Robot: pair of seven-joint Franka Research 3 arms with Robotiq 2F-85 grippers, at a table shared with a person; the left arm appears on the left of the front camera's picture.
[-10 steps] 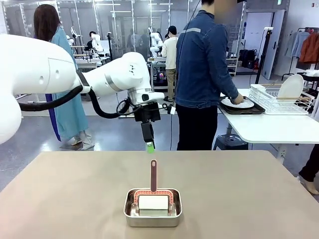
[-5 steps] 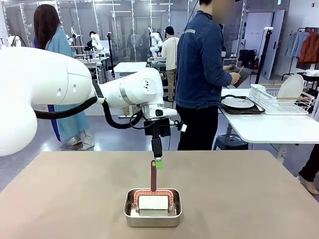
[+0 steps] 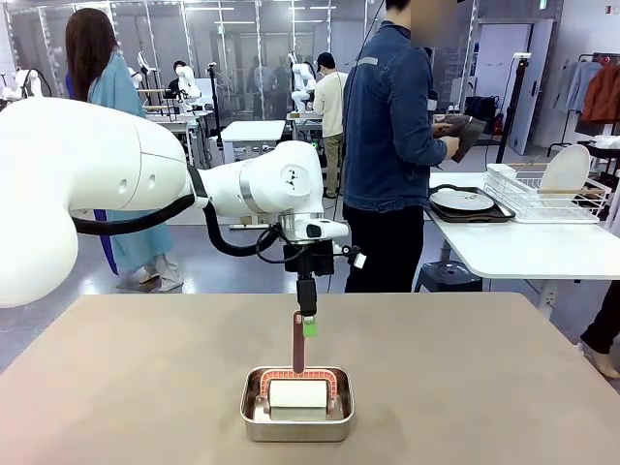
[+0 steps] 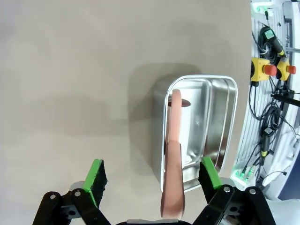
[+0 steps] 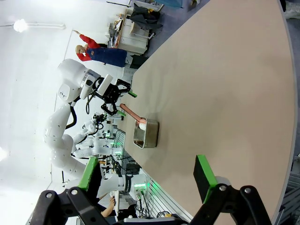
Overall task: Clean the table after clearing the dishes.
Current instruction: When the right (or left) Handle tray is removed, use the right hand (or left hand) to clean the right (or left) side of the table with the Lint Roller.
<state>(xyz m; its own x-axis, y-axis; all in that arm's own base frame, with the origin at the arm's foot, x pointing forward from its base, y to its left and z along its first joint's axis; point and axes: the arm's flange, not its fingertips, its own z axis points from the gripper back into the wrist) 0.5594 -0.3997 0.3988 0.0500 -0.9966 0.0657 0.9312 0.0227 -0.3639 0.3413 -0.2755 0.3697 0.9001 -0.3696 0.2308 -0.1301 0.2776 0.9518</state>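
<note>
**Left tool poised over roller handle**

The left tool hung wide open astride the upright pink handle, gripping nothing, likely to lift the roller from its steel pan for wiping the bare tabletop. The right tool gaped empty. A white plate sat on its tray on the side table.

We see bright, even overhead light; the pan throws a soft shadow on the desk; wrist views bow at the edges.
</note>
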